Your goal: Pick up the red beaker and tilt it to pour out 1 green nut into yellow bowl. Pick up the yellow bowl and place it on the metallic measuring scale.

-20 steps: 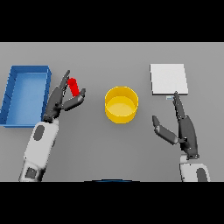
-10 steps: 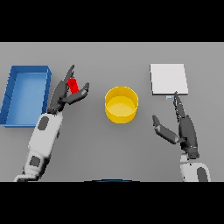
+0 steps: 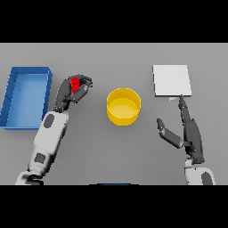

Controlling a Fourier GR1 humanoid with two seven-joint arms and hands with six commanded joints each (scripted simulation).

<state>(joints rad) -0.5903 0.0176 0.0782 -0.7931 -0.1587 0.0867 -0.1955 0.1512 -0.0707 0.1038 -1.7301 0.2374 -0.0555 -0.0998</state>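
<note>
Single head view, high above the grey table, looking steeply down and forward. Whole working area in frame, both arms entering from lower edge.

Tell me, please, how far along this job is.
Done: the left hand has closed round the red beaker. In hand: getting it over the yellow bowl. Left: pouring one nut, then setting the bowl on the scale. The right hand waits open.

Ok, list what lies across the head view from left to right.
blue tray → left robot hand curled round the red beaker → yellow bowl → metallic scale, with the open right robot hand just below it.
</note>
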